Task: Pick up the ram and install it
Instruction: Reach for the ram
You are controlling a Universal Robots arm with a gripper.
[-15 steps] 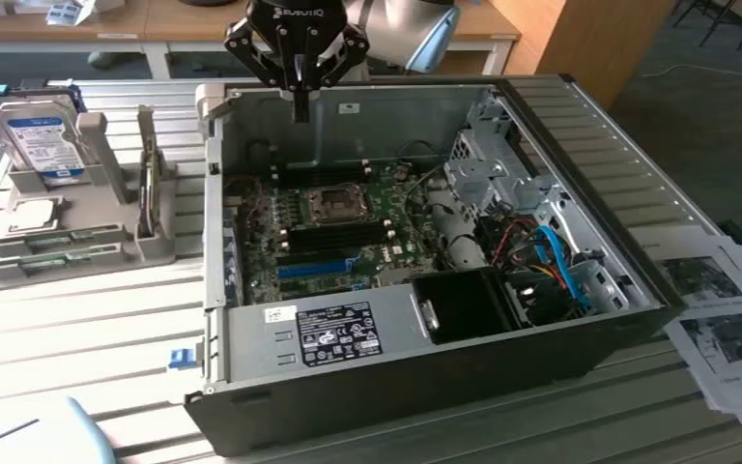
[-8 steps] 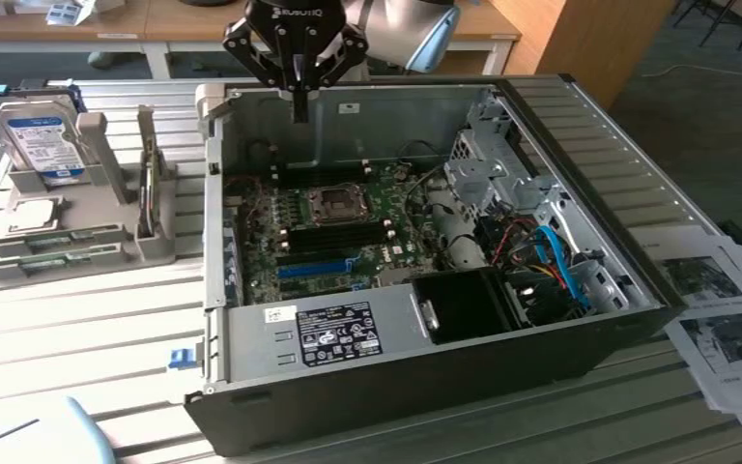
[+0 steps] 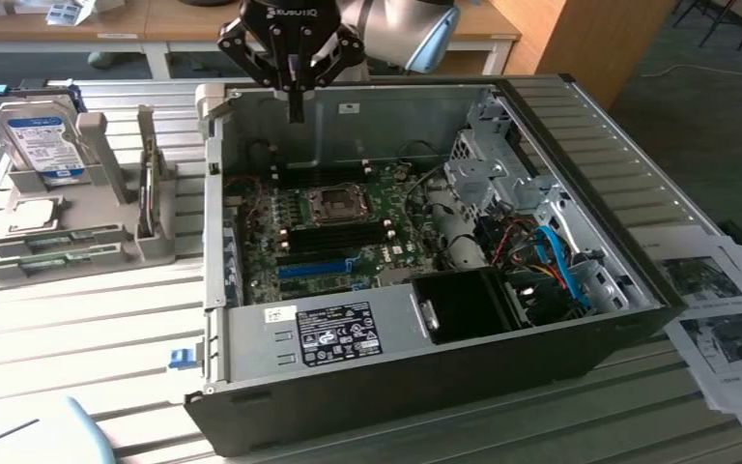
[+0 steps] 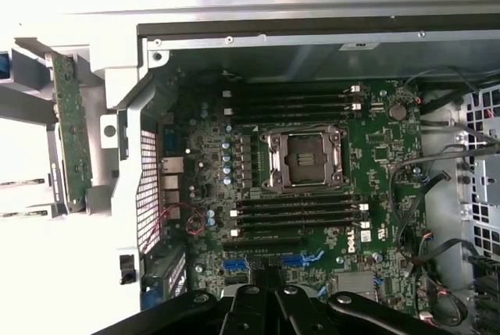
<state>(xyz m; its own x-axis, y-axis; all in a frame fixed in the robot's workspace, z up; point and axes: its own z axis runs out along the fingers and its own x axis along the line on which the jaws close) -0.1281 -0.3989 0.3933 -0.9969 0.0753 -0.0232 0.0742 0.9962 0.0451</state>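
Note:
The ram (image 4: 72, 128) is a long green stick standing on edge in a grey holder (image 3: 100, 232) outside the open computer case (image 3: 385, 358), on the exterior view's left; there it shows as one of two low strips at the holder's front. My gripper (image 3: 297, 97) hangs above the case's far wall, well clear of the ram, with its fingers shut to a single point and nothing between them. Its dark linkages (image 4: 269, 292) reach over the motherboard (image 4: 375, 155). Empty black memory slots (image 4: 301, 214) lie on both sides of the CPU socket (image 4: 305, 157).
A hard drive (image 3: 39, 140) stands in the same holder, with the green ram sticks in front of it. A blue slot (image 3: 313, 266), a black fan shroud (image 3: 474, 300) and drive cages with cables (image 3: 526, 193) crowd the case. Papers (image 3: 726, 319) lie on the exterior view's right.

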